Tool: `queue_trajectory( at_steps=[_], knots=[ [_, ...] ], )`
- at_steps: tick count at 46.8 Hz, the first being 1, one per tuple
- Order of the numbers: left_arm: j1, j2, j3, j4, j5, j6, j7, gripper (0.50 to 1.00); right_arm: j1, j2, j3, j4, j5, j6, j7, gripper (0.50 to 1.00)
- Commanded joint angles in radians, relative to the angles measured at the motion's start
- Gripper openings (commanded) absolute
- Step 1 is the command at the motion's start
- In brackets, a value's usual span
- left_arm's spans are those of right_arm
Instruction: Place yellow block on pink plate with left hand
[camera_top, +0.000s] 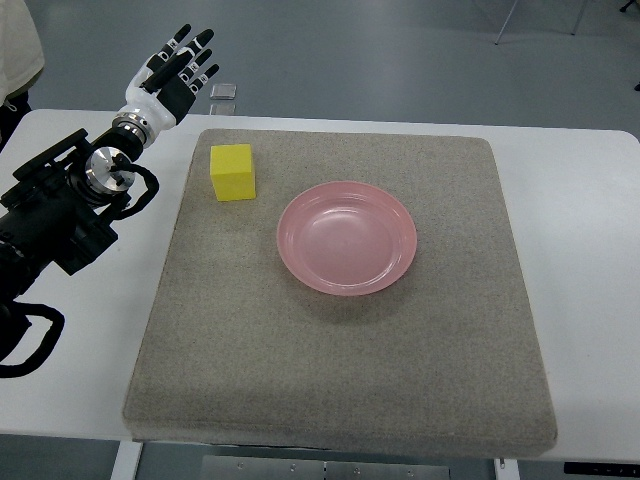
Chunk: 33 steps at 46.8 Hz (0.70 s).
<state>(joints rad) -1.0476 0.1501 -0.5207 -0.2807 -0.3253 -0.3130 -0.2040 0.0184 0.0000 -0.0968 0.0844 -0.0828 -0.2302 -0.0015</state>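
While the white table (580, 200) carried a large square grey felt mat (340, 350), a round pink plastic plate (347, 237) lay empty near the mat's middle. A yellow foam block (232, 172) sat on the mat, left of the plate. The left hand (172, 72) hovered beyond the mat's far-left corner, fingers (190, 45) spread, holding nothing.

Even, bright overhead light fills the scene. The pink plate (347, 237) shows a soft sheen and casts a faint shadow toward the near side. Focus is sharp centrally; corners look slightly softer, perhaps mildly distorted.
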Motion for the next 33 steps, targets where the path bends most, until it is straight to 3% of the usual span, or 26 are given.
queue_trajectory(
  at_steps=[1,6,33],
  knots=[
    [0.0,0.0,0.001,0.0,0.002,0.0,-0.002,0.988,0.0,0.0,0.0,0.0,0.0,0.0,0.0,0.924],
    [0.0,0.0,0.001,0.001,0.002,0.0,-0.028,0.988,0.0,0.0,0.0,0.0,0.0,0.0,0.0,0.924],
    [0.004,0.008,-0.001,0.003,-0.009,-0.008,-0.035,0.99,0.0,0.0,0.0,0.0,0.0,0.0,0.0,0.924]
  ],
)
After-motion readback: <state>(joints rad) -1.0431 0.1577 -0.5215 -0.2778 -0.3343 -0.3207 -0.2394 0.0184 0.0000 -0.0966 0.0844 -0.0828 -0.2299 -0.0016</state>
